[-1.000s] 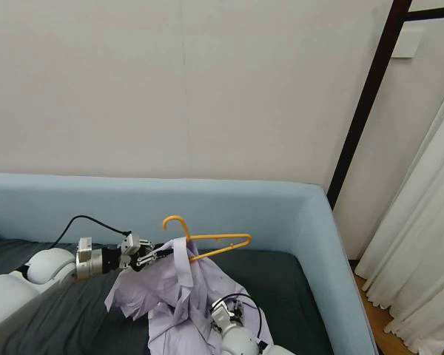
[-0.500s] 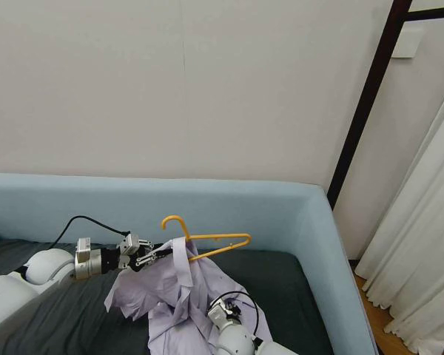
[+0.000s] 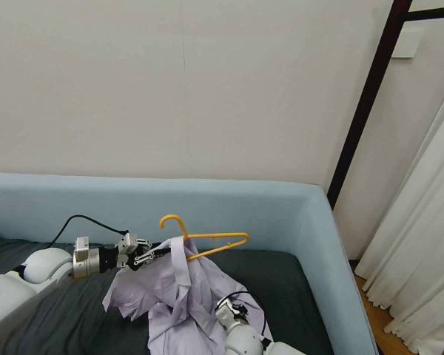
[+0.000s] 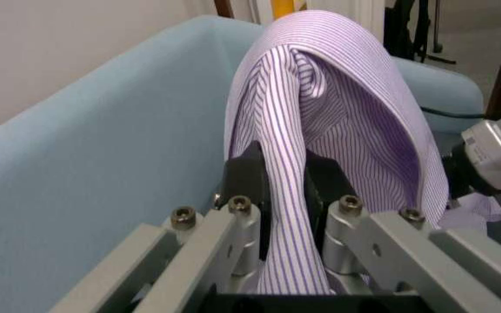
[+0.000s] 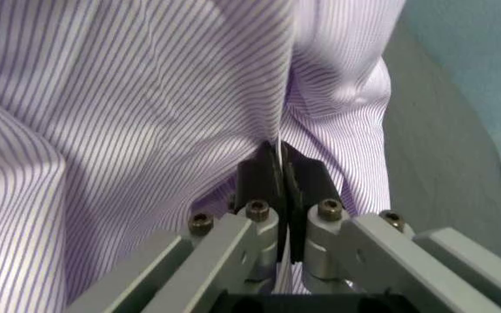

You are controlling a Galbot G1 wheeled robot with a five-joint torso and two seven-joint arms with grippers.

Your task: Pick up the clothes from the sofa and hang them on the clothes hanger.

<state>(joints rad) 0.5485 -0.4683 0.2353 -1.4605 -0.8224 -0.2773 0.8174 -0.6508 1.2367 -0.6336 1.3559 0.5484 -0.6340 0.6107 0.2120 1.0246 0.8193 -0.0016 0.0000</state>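
left gripper [image 4: 281, 189]: pinched tight on a fold of the shirt [image 3: 185, 288], close beside the hanger [image 3: 214, 238] neck, reaching in from the robot's left above the sofa [image 3: 311, 222] seat.
right gripper [image 5: 281, 173]: low at the front, jaws closed on a pleat of shirt cloth that runs between them.
shirt: purple and white stripes, draped over the hanger, lower part bunched low over the seat.
hanger: yellow, hook curling to the left, one shoulder bare and sticking out to the right, the other under the shirt.
sofa: pale blue back and arm, dark grey seat.
behind: plain wall [image 3: 170, 89], dark pole [image 3: 362, 111] and white curtain [image 3: 422, 251] at right.
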